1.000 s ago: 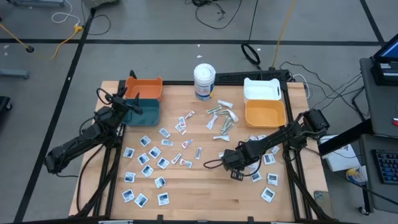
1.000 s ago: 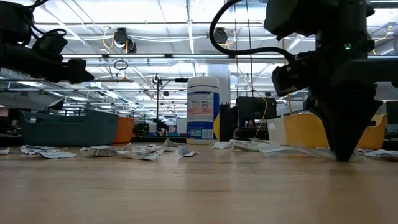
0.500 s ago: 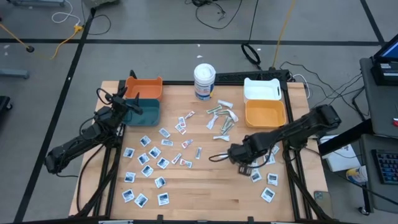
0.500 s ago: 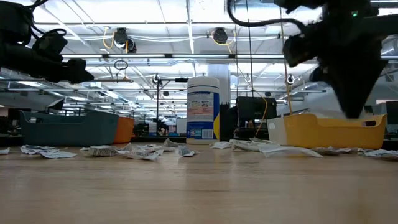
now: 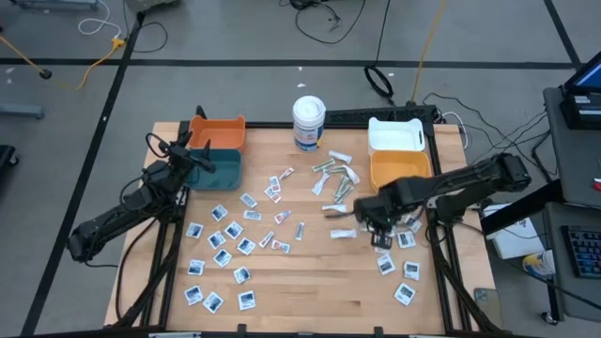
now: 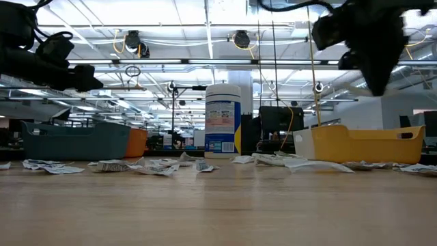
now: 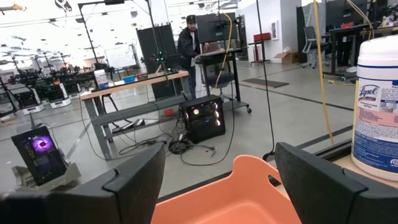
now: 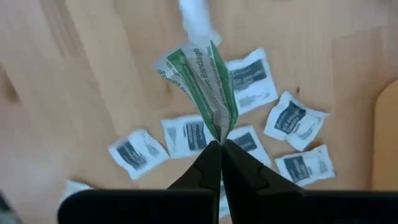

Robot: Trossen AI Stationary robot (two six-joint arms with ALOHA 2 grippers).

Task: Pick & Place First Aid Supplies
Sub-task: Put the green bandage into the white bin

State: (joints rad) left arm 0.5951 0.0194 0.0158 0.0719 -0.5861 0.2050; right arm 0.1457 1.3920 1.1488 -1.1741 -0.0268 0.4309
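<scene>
Right tool, clenched on one corner of a green bandage packet, could drop it short of the orange bin at twelve o'clock.

Left gripper spread above orange bin, apparently.

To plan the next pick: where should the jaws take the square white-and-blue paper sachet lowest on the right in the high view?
Come straight down: the square white-and-blue paper sachet lies flat on the wooden table, exposing no side. Probably pinch across two opposite edges. The right gripper holds a green-and-white bandage wrapper.
</scene>
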